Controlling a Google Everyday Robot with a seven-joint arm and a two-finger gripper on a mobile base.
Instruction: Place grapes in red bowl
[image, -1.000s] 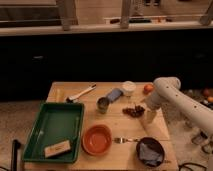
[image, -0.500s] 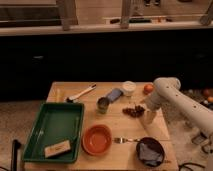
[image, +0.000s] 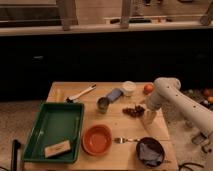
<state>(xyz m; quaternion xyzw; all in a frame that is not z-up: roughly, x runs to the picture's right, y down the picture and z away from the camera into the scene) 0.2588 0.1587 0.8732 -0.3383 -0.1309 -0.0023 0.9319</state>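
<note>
The grapes (image: 133, 110), a small dark reddish cluster, lie on the wooden table right of centre. The red bowl (image: 97, 139) sits nearer the front of the table, to the left of and below the grapes, and looks empty. My white arm comes in from the right. Its gripper (image: 148, 114) hangs low over the table just right of the grapes, close beside them.
A green tray (image: 47, 127) holding a tan block (image: 57, 148) is at the front left. A dark bowl with bluish cloth (image: 150, 150) is at the front right, with a fork (image: 125, 140) beside it. A metal can (image: 103, 104), a white cup (image: 129, 88), an orange fruit (image: 148, 88) and a white-handled utensil (image: 80, 93) are farther back.
</note>
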